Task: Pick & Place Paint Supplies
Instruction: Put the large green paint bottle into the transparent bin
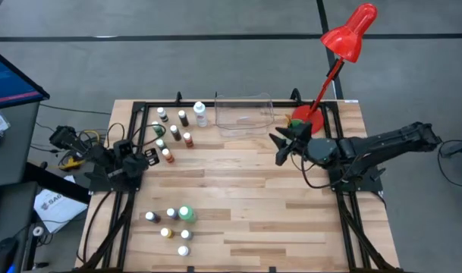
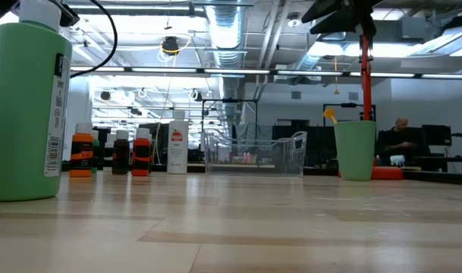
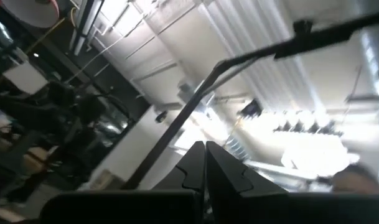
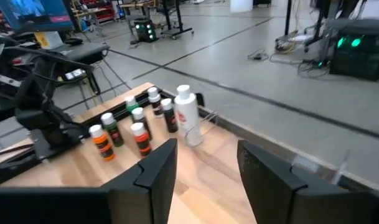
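Note:
Several tiny white-capped bottles (image 1: 174, 133) stand upright at the table's far left, with a taller white bottle (image 1: 200, 114) beside them. A second cluster (image 1: 170, 225) stands near the front left, among it a taller green bottle (image 1: 185, 214), which looms large in the low view (image 2: 26, 106). My right gripper (image 1: 279, 149) hangs open above the table's far middle, pointing toward the far-left bottles (image 4: 136, 134), with nothing between its fingers (image 4: 158, 171). My left gripper (image 3: 205, 163) is shut and empty, tipped upward at the table's left edge (image 1: 149, 156). An orange-yellow brush tip shows above the rim of the green cup.
A clear plastic tray (image 1: 244, 114) sits at the far edge, just beyond my right gripper. A green cup (image 2: 356, 149) and a red desk lamp (image 1: 350, 32) stand at the far right. Bare wood stretches across the table's middle and right (image 1: 291, 220).

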Controlling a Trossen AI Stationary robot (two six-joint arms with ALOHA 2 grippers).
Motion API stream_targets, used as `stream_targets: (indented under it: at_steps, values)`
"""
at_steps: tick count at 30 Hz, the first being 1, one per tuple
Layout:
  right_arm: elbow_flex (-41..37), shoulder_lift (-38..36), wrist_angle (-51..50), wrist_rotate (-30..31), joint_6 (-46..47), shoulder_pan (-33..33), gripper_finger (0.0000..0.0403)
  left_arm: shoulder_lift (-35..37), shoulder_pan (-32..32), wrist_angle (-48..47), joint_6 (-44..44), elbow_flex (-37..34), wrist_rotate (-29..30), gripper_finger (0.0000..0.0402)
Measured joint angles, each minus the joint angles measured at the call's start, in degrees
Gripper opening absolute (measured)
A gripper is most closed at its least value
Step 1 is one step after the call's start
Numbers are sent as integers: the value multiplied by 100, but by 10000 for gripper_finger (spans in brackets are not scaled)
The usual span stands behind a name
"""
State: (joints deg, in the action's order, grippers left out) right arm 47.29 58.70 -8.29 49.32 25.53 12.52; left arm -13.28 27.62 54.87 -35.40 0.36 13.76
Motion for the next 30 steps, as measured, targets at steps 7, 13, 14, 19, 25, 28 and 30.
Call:
stream_targets:
  at_steps: [7,13,14,19,25,28,30]
  values:
    - [0,320,0,-1,481,356,160,-2,0,144,-262,0,292,2]
    - [-2,516,7,0,499,560,159,0,0,430,-262,2,1403,2]
    - [-2,538,4,-3,500,592,158,0,0,438,-262,0,1581,2]
    - [-4,537,29,-2,501,742,157,0,0,446,-262,2,2176,2]
    - [-4,511,63,-2,500,815,155,0,0,471,-262,1,2186,2]
    - [-4,511,63,-2,501,815,152,0,0,488,-262,0,2186,2]
    - [-4,511,61,-3,499,815,150,0,0,487,-262,2,2186,2]
